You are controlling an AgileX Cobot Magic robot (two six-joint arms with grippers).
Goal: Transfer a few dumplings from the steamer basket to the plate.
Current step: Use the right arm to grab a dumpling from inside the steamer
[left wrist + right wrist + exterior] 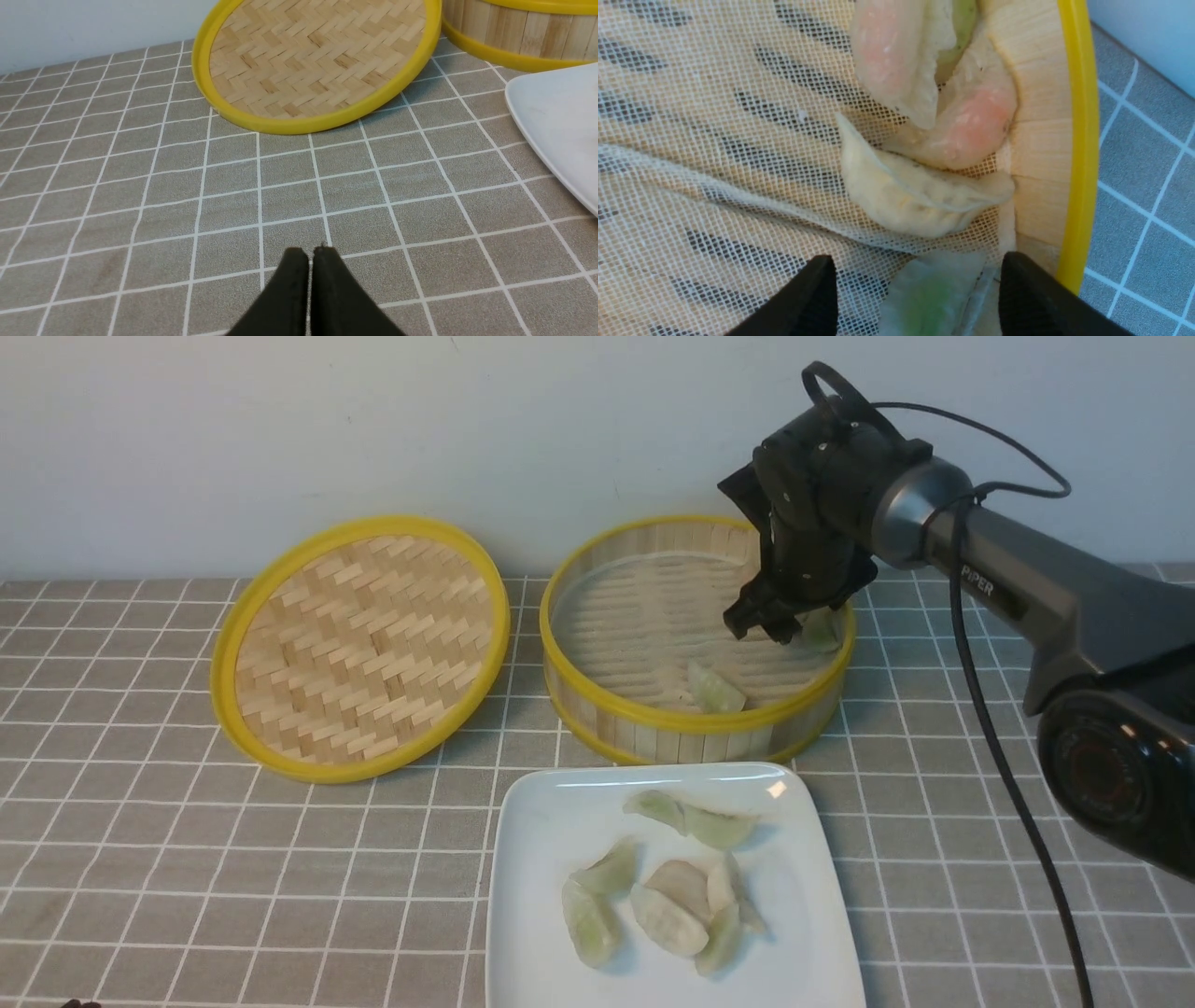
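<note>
Down in steamer basket (644, 737), right jaws gape astride a dumpling (931, 294) — left jaws closed.

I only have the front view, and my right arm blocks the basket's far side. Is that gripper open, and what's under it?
Observer: Open. The right gripper straddles a pale green dumpling.
Operator: Any more hidden there?
Observer: A whitish dumpling and two pinkish dumplings lie against the basket wall.
Operator: And the left gripper?
Observer: The left gripper is shut, above the tablecloth, short of the woven lid.
</note>
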